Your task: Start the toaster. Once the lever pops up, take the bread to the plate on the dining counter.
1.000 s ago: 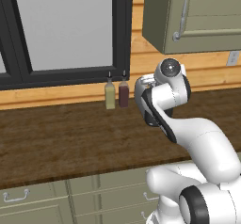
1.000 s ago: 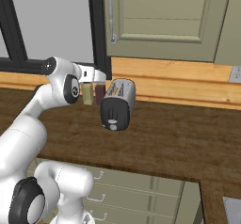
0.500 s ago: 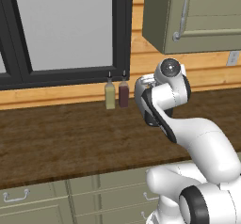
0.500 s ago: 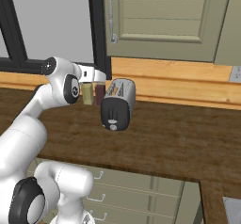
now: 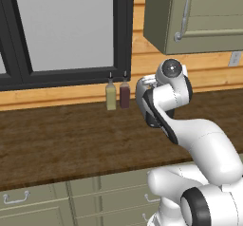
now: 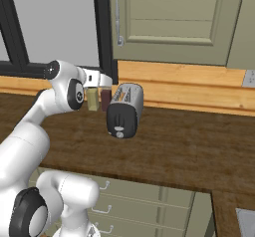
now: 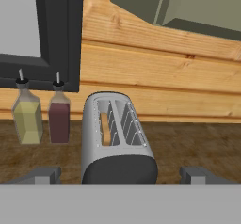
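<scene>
Wood worktop (image 6: 189, 146); jaws spread wide, empty, flanking toaster (image 7: 116, 140); bread (image 7: 106, 129) in slot

I count one toaster (image 7: 116, 140), one bread (image 7: 106, 129) slice in it, and two bottles (image 7: 27, 116) (image 7: 59, 115).

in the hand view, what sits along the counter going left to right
yellow-green bottle → dark red bottle → toaster, with the bread in its left slot.
</scene>
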Controlling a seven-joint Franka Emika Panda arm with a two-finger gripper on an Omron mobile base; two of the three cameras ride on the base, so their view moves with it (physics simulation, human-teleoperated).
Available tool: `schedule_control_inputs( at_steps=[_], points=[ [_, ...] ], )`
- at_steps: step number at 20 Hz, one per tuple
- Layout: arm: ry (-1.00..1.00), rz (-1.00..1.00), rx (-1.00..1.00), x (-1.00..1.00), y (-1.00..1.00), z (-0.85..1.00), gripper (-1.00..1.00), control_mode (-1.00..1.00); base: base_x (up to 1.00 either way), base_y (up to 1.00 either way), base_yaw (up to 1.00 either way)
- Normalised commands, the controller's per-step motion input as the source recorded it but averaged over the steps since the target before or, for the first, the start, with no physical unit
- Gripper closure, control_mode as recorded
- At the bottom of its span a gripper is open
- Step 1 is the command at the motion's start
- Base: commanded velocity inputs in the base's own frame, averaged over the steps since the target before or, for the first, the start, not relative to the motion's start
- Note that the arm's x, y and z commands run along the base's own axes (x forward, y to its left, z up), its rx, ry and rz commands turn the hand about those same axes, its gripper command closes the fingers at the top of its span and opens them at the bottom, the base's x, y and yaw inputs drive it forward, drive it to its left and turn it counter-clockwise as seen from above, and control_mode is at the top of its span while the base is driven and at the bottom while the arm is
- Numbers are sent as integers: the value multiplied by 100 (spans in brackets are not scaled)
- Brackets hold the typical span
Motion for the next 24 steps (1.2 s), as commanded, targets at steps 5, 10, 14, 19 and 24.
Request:
schedule_control_inputs(
  at_steps=[5,10,14,19,24],
  points=[
    [0,0,0,0,0,0,-100,-100,0,0,0],
    [0,0,0,0,0,0,-100,-100,0,0,0],
    [0,0,0,0,0,0,-100,-100,0,0,0],
    [0,0,0,0,0,0,-100,-100,0,0,0],
    [0,0,0,0,0,0,-100,-100,0,0,0]
  ],
)
